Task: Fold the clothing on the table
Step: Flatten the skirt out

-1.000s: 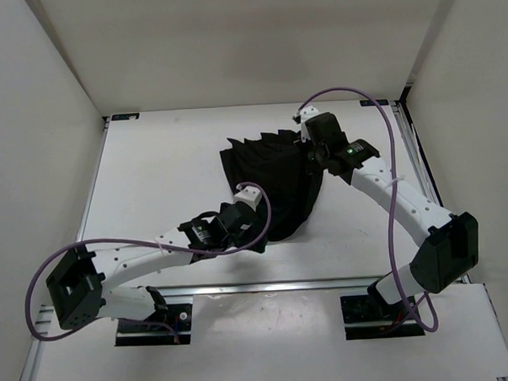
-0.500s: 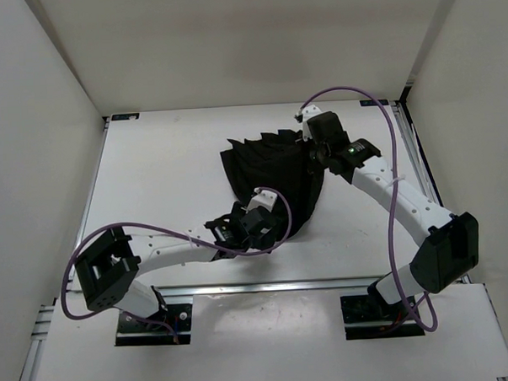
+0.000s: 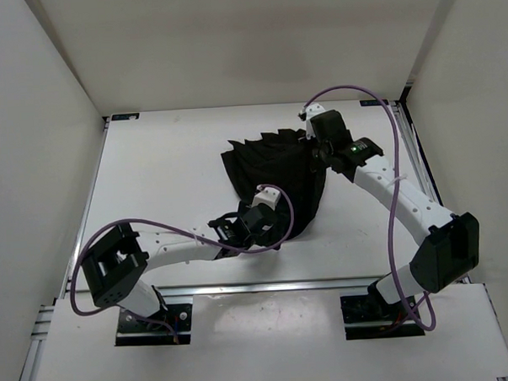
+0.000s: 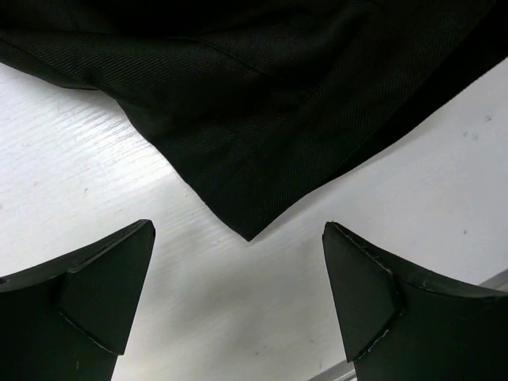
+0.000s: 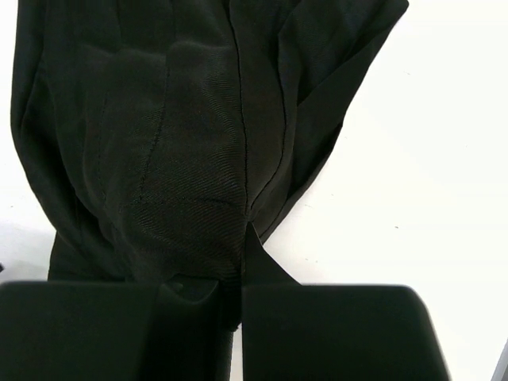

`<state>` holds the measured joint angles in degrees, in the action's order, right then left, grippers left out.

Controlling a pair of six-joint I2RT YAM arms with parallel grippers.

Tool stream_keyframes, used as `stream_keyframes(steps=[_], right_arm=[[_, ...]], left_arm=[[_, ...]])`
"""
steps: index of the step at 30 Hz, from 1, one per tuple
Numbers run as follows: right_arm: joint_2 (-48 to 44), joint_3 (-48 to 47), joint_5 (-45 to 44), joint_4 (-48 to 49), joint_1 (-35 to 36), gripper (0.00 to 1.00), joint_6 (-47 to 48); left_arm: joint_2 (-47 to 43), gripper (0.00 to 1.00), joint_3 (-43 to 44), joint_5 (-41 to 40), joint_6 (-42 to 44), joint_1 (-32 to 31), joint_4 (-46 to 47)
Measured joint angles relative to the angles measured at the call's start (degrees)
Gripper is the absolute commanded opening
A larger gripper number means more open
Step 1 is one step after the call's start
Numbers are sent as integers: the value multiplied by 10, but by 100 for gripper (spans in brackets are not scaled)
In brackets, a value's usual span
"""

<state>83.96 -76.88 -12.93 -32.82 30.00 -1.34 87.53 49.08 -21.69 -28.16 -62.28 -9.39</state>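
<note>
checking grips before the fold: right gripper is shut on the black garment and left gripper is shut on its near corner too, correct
Not quite: the left gripper is open. The left wrist view shows its fingers wide apart, the corner of the black garment lying ungripped on the table between them. The right gripper is shut on the garment.

Black clothing [image 3: 270, 169] lies bunched on the white surface [image 3: 152, 178], jagged pleated edge toward the far side. Left tool [image 3: 275, 226] sits at its near corner, right tool [image 3: 314, 146] at its far right edge. Purple cables [image 3: 392, 184] loop behind both tools.
</note>
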Motion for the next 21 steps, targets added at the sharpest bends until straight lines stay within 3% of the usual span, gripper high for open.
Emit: stream_keyframes(steps=[11, 21], right_arm=[[0, -13, 0, 0, 0, 1, 0], [0, -13, 0, 0, -4, 0, 0]], left_arm=[[64, 98, 1, 5, -3, 0, 21], [67, 98, 8, -12, -3, 20, 21]])
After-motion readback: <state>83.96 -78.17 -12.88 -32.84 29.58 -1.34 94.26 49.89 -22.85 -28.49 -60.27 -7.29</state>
